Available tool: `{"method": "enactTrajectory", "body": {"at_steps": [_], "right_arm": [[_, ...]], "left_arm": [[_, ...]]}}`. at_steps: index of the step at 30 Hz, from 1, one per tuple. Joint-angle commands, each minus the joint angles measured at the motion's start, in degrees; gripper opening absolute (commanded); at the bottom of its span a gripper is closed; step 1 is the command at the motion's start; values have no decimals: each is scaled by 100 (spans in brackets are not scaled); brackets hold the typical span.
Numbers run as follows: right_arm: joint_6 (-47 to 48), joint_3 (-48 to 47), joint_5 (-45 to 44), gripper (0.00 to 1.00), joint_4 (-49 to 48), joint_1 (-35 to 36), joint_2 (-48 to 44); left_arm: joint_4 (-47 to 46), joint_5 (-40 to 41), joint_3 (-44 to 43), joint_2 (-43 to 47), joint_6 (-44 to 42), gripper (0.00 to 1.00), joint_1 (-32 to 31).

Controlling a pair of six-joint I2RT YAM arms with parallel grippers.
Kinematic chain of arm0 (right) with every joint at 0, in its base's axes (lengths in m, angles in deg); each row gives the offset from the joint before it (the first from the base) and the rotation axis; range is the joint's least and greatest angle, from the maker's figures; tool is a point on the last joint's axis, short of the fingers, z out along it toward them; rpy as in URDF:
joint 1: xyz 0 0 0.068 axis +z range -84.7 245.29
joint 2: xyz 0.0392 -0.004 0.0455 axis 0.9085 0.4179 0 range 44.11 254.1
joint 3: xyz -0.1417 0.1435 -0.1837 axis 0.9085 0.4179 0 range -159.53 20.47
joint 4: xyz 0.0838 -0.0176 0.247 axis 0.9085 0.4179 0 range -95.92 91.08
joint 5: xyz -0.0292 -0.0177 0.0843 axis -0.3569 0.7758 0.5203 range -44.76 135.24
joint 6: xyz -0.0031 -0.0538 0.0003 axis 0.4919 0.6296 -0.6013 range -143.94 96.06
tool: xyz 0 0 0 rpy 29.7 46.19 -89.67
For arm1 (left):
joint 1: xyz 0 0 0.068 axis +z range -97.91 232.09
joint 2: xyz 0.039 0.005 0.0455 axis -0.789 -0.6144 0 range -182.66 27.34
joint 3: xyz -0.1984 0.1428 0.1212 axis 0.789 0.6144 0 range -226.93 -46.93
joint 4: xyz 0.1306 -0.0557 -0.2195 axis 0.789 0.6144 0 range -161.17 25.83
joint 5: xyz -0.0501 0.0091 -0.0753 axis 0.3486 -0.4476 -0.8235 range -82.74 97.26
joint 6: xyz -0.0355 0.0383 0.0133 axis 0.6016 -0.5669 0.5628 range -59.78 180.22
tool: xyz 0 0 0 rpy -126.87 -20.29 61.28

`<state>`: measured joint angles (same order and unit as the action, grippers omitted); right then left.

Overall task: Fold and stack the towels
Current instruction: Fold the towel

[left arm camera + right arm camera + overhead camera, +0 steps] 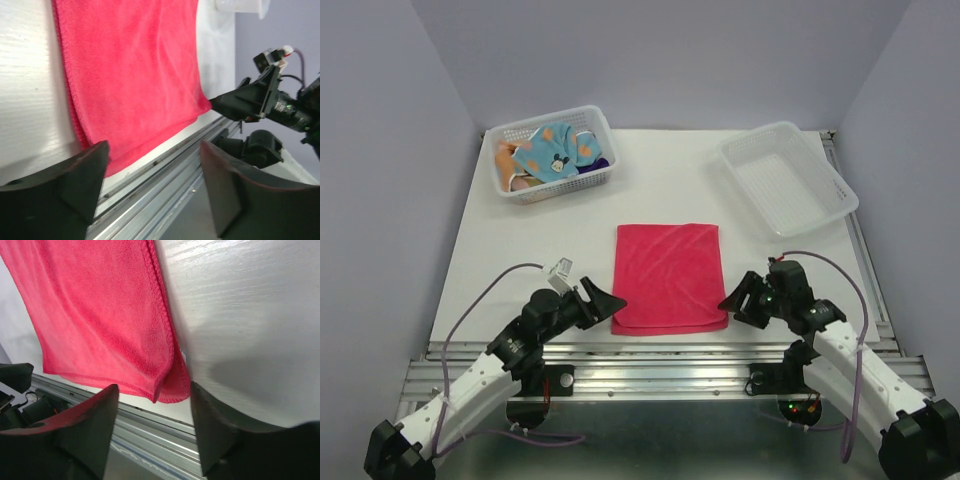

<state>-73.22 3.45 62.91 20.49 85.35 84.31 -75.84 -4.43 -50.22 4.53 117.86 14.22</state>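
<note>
White basket [563, 189] of crumpled towels [552, 150], translucent tray [786, 180]

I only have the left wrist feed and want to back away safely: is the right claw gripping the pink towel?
Observer: No. The right claw is open, and the pink towel lies flat on the table, its near right corner just ahead of the claw's fingers.
Operator: Where are the towels left to fold?
Observer: Piled in the white basket at the far left of the table, with the blue spotted towel on top.
</note>
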Motion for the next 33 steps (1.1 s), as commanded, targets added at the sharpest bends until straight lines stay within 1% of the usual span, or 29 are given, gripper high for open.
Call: {"method": "enactTrajectory", "body": {"at_steps": [1,2,3,4,5,6,7,9,11,12,13,14,17,18,20,21,22,23,24,25,26,28,30,31,33], "right_arm": [[295,-310,-8,69,355,-10,-241],[461,-389,-122,74,417,-10,-267],[524,-573,-237,84,452,-10,-259],[568,-627,-429,89,426,-10,-241],[594,-680,-483,96,374,-10,-172],[621,-724,-493,100,278,-10,-110],[638,-811,-449,100,7,-10,-49],[709,-926,-422,100,-476,-10,206],[779,-1214,-527,100,-724,-10,478],[892,-1364,-624,100,-778,7,810],[963,-1514,-929,100,-804,16,1031],[1068,-1811,-1150,100,-804,34,1225],[1148,-2156,-2072,100,-788,165,1972],[1140,-2348,-2249,100,-726,235,2182],[1201,-2612,-2670,100,-620,262,2708],[1323,-2866,-2803,100,-629,271,2868],[1263,-2991,-3135,99,-620,288,3175],[1263,-3096,-3217,98,-637,315,3308],[1384,-3193,-3252,98,-759,324,3423],[1438,-3324,-3252,96,-935,341,3572],[1543,-3430,-3252,95,-962,341,3860],[1640,-3616,-3279,89,-963,350,4169],[1702,-3870,-3515,84,-945,350,4546],[1719,-3949,-3603,79,-954,350,4653],[1772,-4125,-3771,78,-1015,350,4925]], "left_arm": [[458,-89,470,540,106,99,-28],[458,-19,452,601,98,99,-28],[458,86,365,654,71,99,-28],[580,383,347,655,28,99,-28],[616,586,33,559,-8,99,-28],[651,806,-92,471,-86,99,-28],[677,1156,-241,331,-148,99,-28],[660,1867,-715,-292,-376,99,-19],[573,2169,-1058,-889,-560,99,-28],[555,2405,-1477,-1614,-701,99,-19],[615,2494,-1708,-2013,-763,99,-19],[651,2609,-2197,-2826,-816,99,-10],[678,3013,-2877,-3965,-1079,99,42],[678,3049,-3340,-4630,-1185,99,60],[678,3102,-3756,-5214,-1430,99,200],[643,3119,-4097,-5686,-1519,99,253],[521,3067,-4379,-6074,-1676,99,367],[511,2997,-4382,-6078,-1678,98,455],[511,2918,-4660,-6391,-1808,97,534],[493,2795,-4768,-6525,-1897,96,596],[502,2794,-4925,-6735,-1993,95,709],[493,2724,-5093,-6929,-2099,94,833],[291,2619,-5243,-7184,-2213,91,930],[256,2523,-5296,-7263,-2310,90,948],[194,2391,-5436,-7483,-2450,88,948]]}}
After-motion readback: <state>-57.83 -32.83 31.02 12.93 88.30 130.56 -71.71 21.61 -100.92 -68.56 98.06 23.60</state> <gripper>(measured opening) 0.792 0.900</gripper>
